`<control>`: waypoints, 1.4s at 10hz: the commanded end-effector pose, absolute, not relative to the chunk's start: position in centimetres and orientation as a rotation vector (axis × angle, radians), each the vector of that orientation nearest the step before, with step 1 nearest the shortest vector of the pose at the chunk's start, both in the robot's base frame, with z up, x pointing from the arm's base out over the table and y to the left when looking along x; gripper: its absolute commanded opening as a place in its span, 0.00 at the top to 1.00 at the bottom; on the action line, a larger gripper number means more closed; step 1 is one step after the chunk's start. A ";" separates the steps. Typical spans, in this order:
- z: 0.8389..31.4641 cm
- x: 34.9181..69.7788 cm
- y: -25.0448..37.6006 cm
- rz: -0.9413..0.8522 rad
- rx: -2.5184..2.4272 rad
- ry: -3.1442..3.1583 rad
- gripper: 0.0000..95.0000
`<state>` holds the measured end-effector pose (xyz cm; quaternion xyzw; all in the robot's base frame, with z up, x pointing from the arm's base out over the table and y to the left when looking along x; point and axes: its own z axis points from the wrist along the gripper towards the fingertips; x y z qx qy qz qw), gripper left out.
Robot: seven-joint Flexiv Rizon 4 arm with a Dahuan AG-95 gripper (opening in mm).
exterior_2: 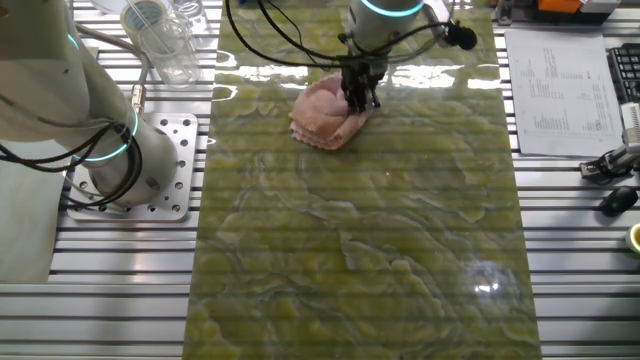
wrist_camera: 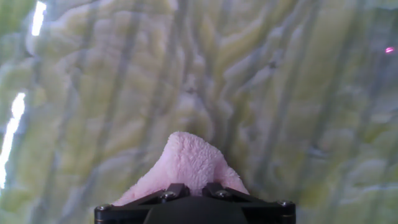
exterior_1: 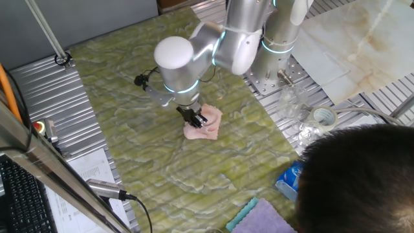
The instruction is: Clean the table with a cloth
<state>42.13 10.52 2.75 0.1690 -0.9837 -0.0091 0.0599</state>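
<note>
Robotics lab: arm base (exterior_2: pixel 150 170) bolted to ribbed metal panels (exterior_2: pixel 90 250), keyboard (exterior_1: pixel 22 197)

The arm (exterior_1: pixel 226 42) was bent down over the table, and the gripper (exterior_1: pixel 196 118) was pointed downward, its fingers (exterior_2: pixel 358 95) closed on the cloth (exterior_1: pixel 206 124).

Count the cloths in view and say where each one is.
3: a pink cloth under the gripper on the table; a lavender cloth at its near edge; a teal cloth under the lavender one.

one fixed view: looking down across the table (exterior_1: pixel 162 155) from behind a head (exterior_1: pixel 362 178) | other fixed view: facing opposite, sharing the cloth (exterior_2: pixel 325 115) | hand view: hovering close, looking down at the table (wrist_camera: pixel 280 93)
</note>
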 end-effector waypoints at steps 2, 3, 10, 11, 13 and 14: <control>2.8 42.3 9.2 -0.016 0.543 -2.966 1.00; 2.9 42.3 8.7 -0.007 0.561 -2.961 1.00; 2.3 42.0 10.7 -0.038 0.492 -2.999 1.00; 2.1 41.8 11.4 -0.040 0.474 -3.007 1.00; 2.1 41.5 12.9 -0.041 0.437 -3.016 1.00; 2.1 41.4 13.6 -0.040 0.417 -3.020 1.00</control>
